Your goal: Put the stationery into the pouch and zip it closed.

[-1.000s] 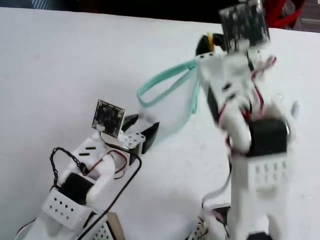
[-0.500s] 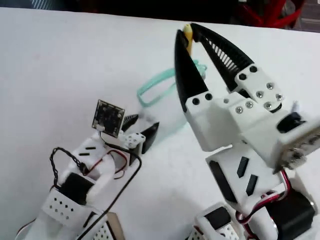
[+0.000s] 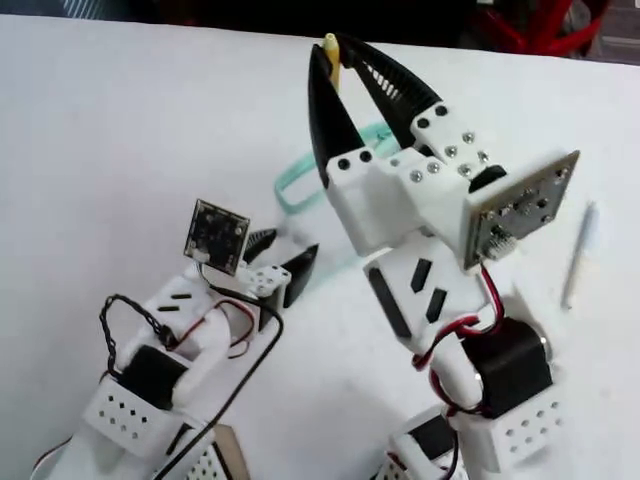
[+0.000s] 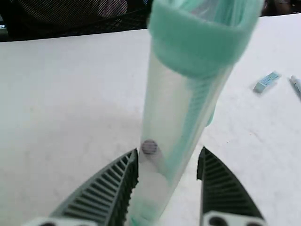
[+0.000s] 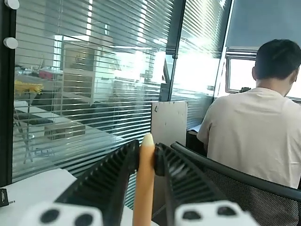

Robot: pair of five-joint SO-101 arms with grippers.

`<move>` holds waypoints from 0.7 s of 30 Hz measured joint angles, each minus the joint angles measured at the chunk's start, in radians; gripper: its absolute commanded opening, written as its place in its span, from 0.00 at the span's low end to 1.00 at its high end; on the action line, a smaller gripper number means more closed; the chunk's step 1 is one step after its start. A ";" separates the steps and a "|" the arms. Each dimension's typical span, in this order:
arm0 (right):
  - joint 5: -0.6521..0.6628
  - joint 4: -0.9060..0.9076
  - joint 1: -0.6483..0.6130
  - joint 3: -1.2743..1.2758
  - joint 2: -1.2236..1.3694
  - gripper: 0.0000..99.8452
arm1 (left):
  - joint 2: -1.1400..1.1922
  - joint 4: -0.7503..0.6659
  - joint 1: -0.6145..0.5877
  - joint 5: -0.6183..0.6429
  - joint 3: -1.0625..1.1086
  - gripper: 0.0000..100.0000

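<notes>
The clear pouch (image 3: 290,178) with a teal rim lies in the middle of the white table (image 3: 120,120). My left gripper (image 3: 283,250) is open at its near end. In the left wrist view the pouch (image 4: 188,94) stands between the fingers (image 4: 117,183) of the left gripper (image 4: 169,153), with its teal mouth at the far end. My right gripper (image 3: 334,42) is raised high above the pouch and shut on a yellow pencil (image 3: 331,58). The right wrist view shows that pencil (image 5: 143,188) clamped in the right gripper (image 5: 146,153), aimed at the room.
A grey pen (image 3: 578,255) lies on the table to the right of the right arm. The left wrist view shows a small blue eraser (image 4: 266,81) and a pen tip (image 4: 296,85) on the table beyond the pouch. The table's far edge is near the raised gripper.
The right arm rose from the pouch's mouth and swung up and left with the yellow pencil still in its gripper. The left arm kept still on the pouch.
</notes>
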 measured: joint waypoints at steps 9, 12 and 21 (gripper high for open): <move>0.000 -0.066 0.000 0.009 0.041 0.02 | 0.000 0.000 0.000 0.000 0.000 0.21; 0.000 -0.075 0.000 0.009 0.080 0.02 | 0.000 0.000 0.000 0.000 0.000 0.21; 0.000 -0.083 0.000 0.038 0.110 0.02 | 0.000 0.000 0.000 0.000 0.000 0.21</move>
